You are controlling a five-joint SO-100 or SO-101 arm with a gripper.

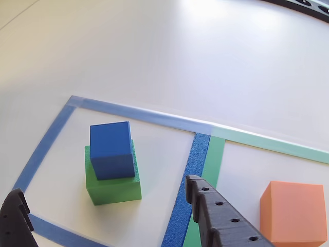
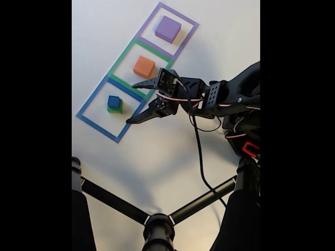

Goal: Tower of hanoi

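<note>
1. A white bench (image 2: 157,157) carries three taped square outlines in a diagonal row in the fixed view.
2. A black robot arm (image 2: 230,97) reaches in from the right of the fixed view, with a black cable hanging from it.
3. Its claw (image 2: 132,102) is wide open and holds nothing; the two dark fingers spread apart above the bench beside the blue taped square (image 2: 89,119).
4. In the other view, one serrated finger (image 1: 221,216) rises from the bottom edge over the blue and green tape lines.
5. A purple block (image 2: 168,29) sits in the purple taped square (image 2: 191,23).
6. An orange block (image 2: 144,67) sits in the green taped square (image 2: 120,55).
7. A green block (image 1: 114,186) lies inside the blue square.
8. A smaller blue block (image 1: 111,150) rests on top of the green one, slightly off-centre.
</note>
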